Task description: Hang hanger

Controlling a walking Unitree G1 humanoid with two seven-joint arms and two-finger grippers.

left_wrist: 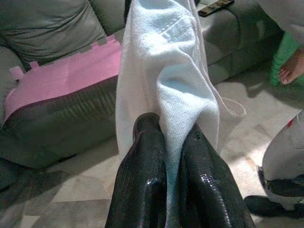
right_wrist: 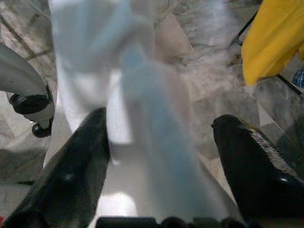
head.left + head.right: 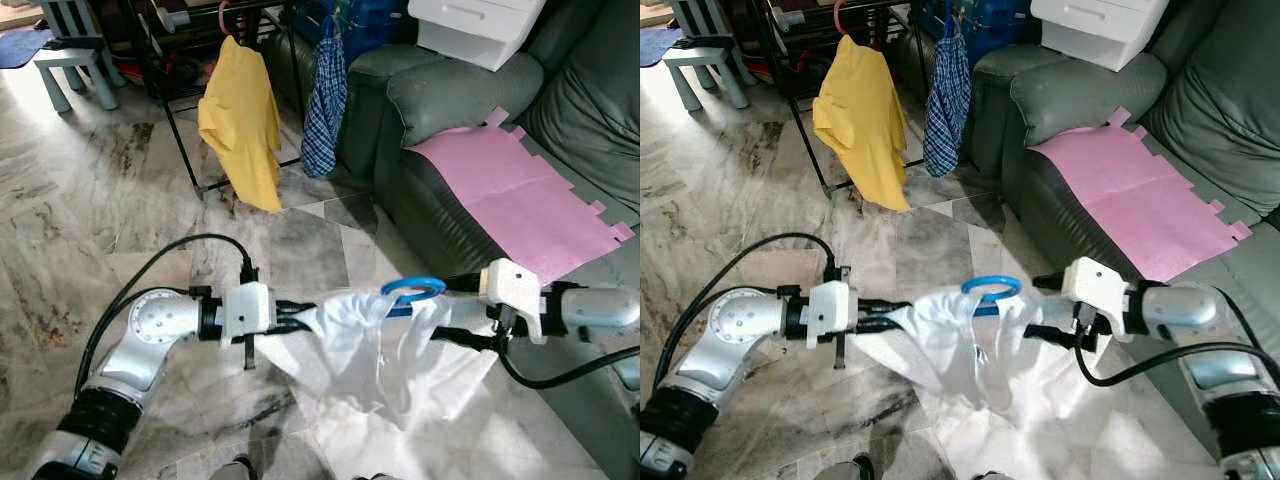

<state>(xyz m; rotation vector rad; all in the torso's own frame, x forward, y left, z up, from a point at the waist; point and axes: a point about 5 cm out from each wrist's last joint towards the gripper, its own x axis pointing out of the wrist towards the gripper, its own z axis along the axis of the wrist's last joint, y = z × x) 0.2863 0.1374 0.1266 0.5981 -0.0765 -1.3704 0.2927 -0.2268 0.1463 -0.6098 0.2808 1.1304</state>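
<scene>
Grey marble floor (image 3: 110,200); dark green sofa (image 3: 450,90) right, pink sheet (image 3: 520,195) on seat.

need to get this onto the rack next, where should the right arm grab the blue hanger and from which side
Grip the blue hanger at its hook loop, the one part sticking up out of the white shirt. Come from the robot's right, where the right gripper already sits; the left gripper pinches the shirt's other end. The hanger's shoulders are buried in cloth, so hard to grasp.
</scene>
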